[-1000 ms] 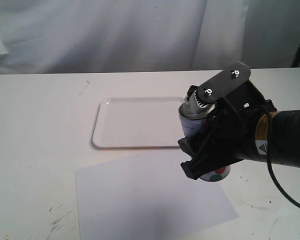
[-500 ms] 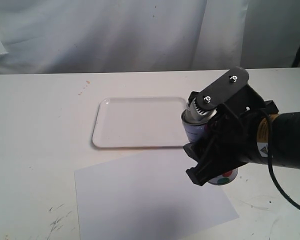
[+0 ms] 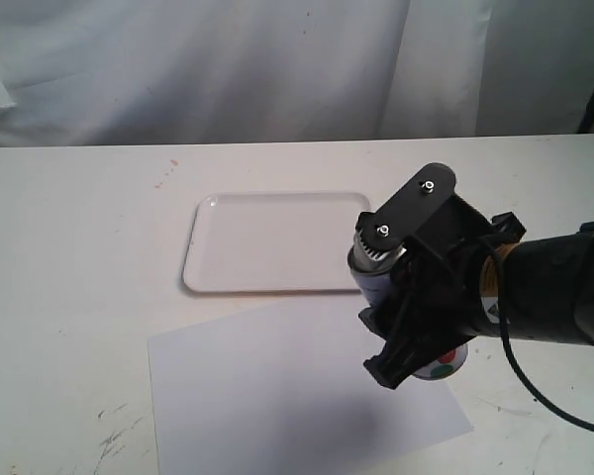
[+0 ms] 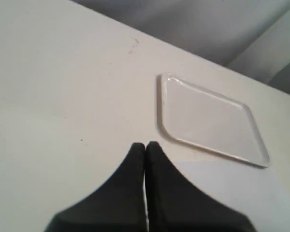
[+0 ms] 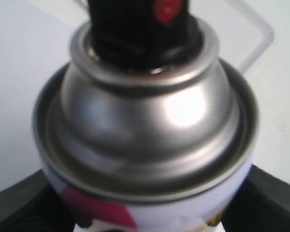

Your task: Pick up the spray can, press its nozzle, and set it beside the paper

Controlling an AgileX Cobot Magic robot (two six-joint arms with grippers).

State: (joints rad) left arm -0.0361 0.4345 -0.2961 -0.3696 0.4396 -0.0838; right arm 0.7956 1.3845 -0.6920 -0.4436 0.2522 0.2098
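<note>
Spray can [image 5: 150,125]: silver dome, black nozzle [image 5: 135,29], pink-patched label; pinched by right tool [image 3: 406,312]; left tool [image 4: 145,147] pressed together.

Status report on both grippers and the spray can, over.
Left gripper shut, empty. Right gripper shut on spray can, nozzle on top. Can at paper's edge. Tray beyond paper, not blocking.

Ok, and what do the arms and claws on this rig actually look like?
Both are matte black. The right claw carries a flat black plate with two silver screws. Behind it the right arm is a dark cylinder bearing a yellowish label with a triangle mark, and a thin black cable trails beneath. The left claw has two smooth black fingers tapering to narrow tips.
</note>
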